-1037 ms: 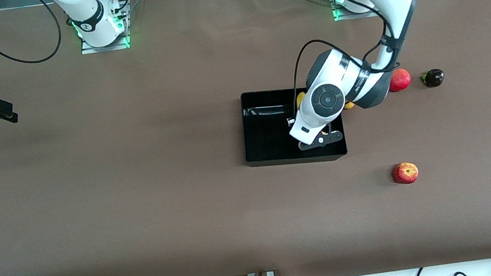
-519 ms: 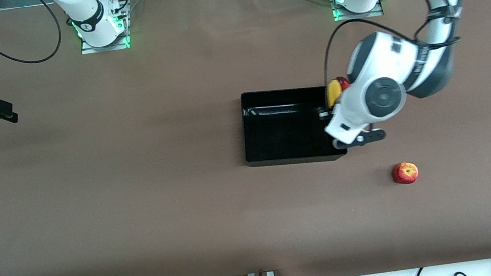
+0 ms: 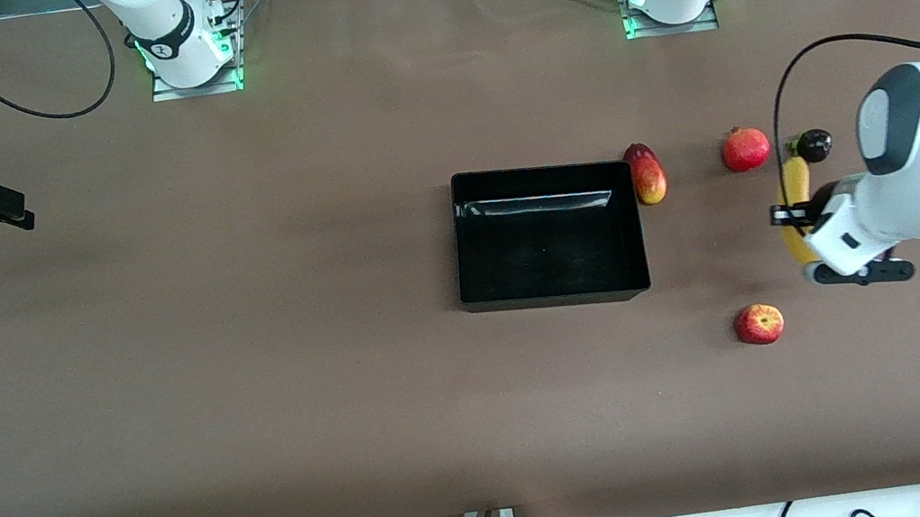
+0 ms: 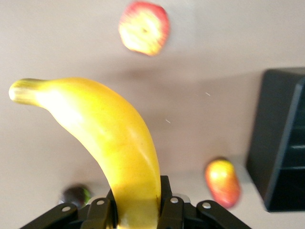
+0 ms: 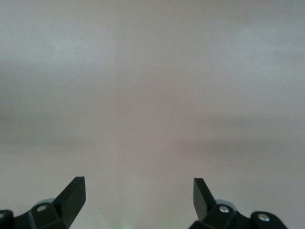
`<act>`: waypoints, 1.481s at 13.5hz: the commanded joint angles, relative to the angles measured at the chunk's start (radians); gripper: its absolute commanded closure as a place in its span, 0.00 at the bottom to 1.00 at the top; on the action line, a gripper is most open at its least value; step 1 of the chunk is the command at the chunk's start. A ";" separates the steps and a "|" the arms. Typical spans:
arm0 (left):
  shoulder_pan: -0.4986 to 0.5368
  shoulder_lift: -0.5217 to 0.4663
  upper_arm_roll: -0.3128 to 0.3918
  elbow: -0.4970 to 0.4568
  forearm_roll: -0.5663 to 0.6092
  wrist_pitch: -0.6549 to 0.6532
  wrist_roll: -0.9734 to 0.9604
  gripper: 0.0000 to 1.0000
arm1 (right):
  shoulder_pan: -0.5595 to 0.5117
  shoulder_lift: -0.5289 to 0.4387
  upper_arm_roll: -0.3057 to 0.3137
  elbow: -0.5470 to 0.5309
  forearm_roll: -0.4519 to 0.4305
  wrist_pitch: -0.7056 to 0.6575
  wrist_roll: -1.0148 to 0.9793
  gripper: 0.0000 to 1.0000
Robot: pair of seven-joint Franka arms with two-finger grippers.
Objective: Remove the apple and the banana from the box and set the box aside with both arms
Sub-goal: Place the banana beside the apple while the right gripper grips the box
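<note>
My left gripper (image 3: 793, 216) is shut on the long yellow banana (image 3: 796, 185) and holds it in the air over bare table, between the dark fruit and the apple. In the left wrist view the banana (image 4: 109, 138) sticks out from between the fingers of the left gripper (image 4: 138, 210). The red-yellow apple (image 3: 759, 324) lies on the table nearer the front camera than the box, toward the left arm's end; it also shows in the left wrist view (image 4: 144, 27). The black box (image 3: 555, 297) stands empty mid-table. My right gripper (image 3: 7, 215) waits open and empty at the right arm's end of the table (image 5: 139, 191).
A red-yellow mango (image 3: 646, 173) lies beside the box's edge toward the left arm's end. A red pomegranate (image 3: 746, 149) and a small dark fruit (image 3: 813, 145) lie farther that way. Cables run along the table's front edge.
My left arm has swung from over the box toward the left arm's end of the table, carrying the banana. The mango and pomegranate are now uncovered. The right arm has not moved.
</note>
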 commanded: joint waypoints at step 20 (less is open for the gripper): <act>0.079 0.453 0.029 0.159 0.259 0.519 0.177 0.80 | 0.639 0.640 0.033 0.167 0.200 0.739 0.661 0.00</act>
